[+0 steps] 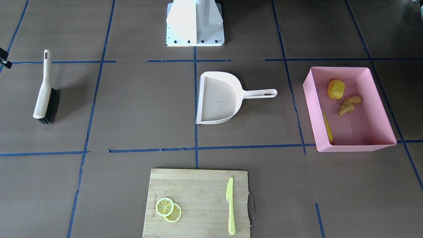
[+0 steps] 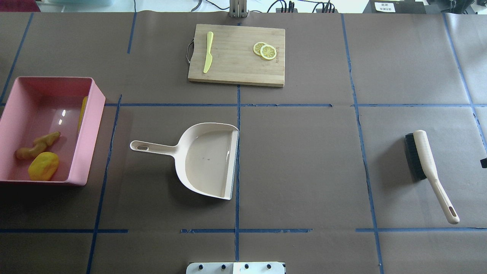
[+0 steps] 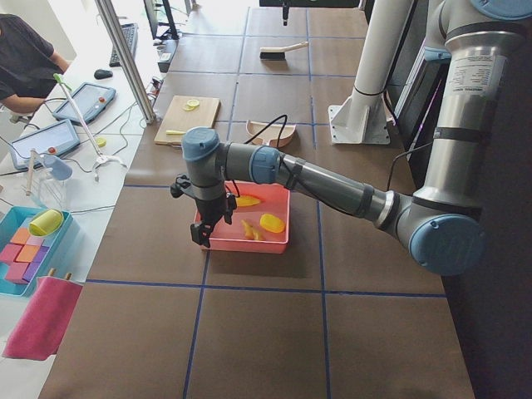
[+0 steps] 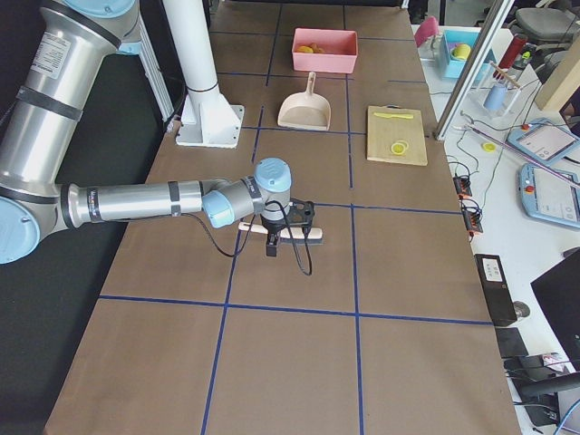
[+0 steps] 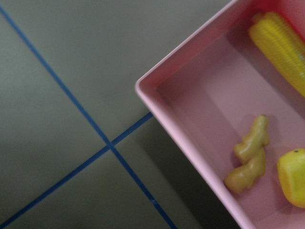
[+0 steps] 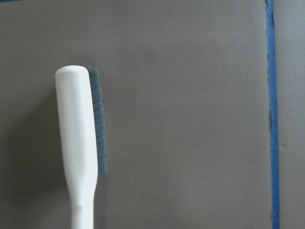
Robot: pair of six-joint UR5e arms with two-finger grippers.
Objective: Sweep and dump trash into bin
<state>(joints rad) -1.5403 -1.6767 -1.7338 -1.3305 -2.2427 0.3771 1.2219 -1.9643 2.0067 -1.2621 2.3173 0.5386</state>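
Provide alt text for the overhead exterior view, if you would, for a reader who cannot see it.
A pink bin at left holds a ginger root, a yellow pepper-like lump and a corn cob against its wall. An empty beige dustpan lies in the centre, a brush at right, and a cutting board with a knife and lemon slices beyond.

Left arm (image 3: 332,183), right arm (image 4: 136,201) outstretched; left gripper (image 3: 202,229), right gripper (image 4: 272,245) downward; jaws unclear.
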